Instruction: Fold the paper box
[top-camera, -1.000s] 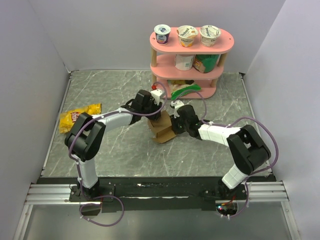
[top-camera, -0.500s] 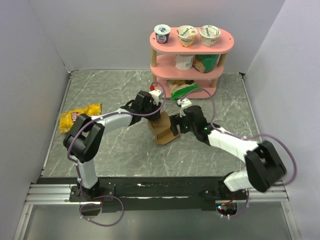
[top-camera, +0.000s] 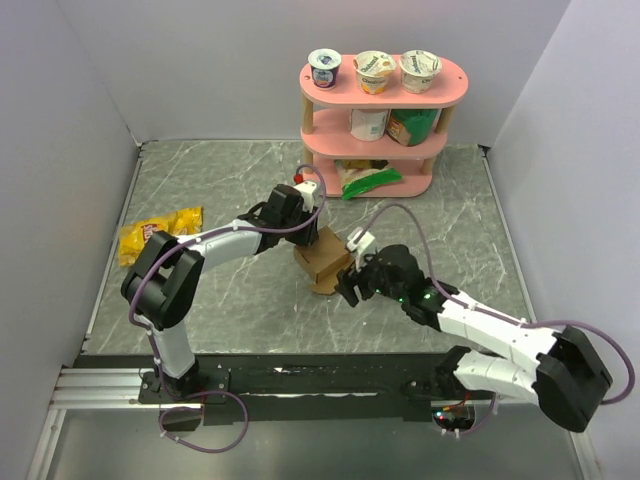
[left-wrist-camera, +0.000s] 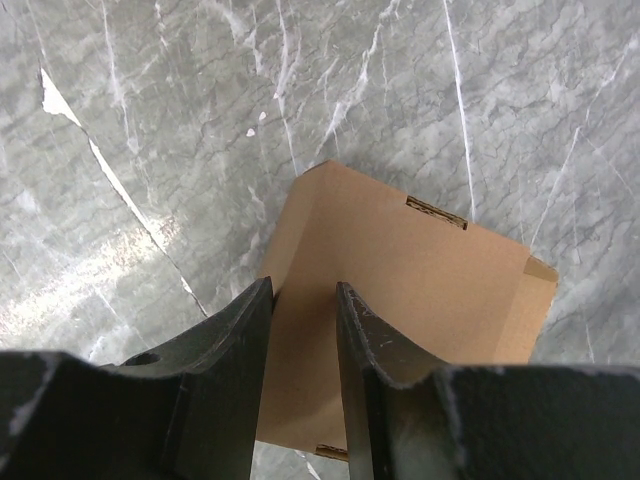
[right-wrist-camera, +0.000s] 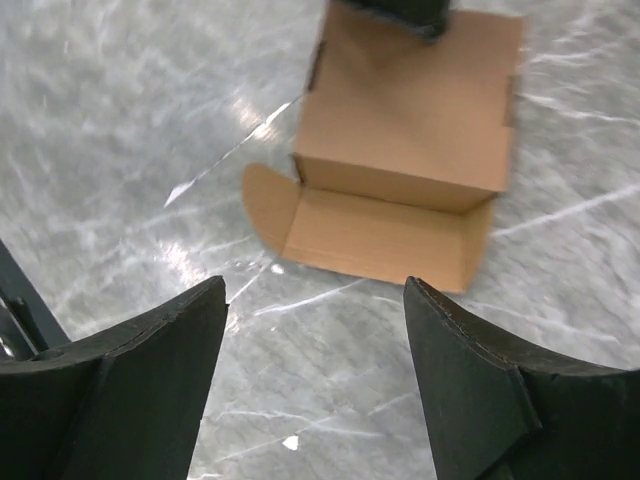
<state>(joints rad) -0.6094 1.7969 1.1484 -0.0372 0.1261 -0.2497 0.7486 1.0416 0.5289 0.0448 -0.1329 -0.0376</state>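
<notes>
the paper box (top-camera: 322, 262) sits on the marble tabletop (top-camera: 200, 180) in front of the pink shelf (top-camera: 380, 100), 1 flap lying open away from the shelf. the left gripper (top-camera: 308, 235) rests part open on its top; the right gripper (top-camera: 352, 285) gapes empty beyond that flap.

A pink three-tier shelf (top-camera: 445, 97) stands at the back of the grey marbled tabletop (top-camera: 220, 175). Three yogurt cups (top-camera: 375, 70) sit on its top tier, a white tub (top-camera: 369, 124) and a green packet (top-camera: 412, 126) on the middle one. A yellow snack bag (top-camera: 158, 233) lies far left.
</notes>
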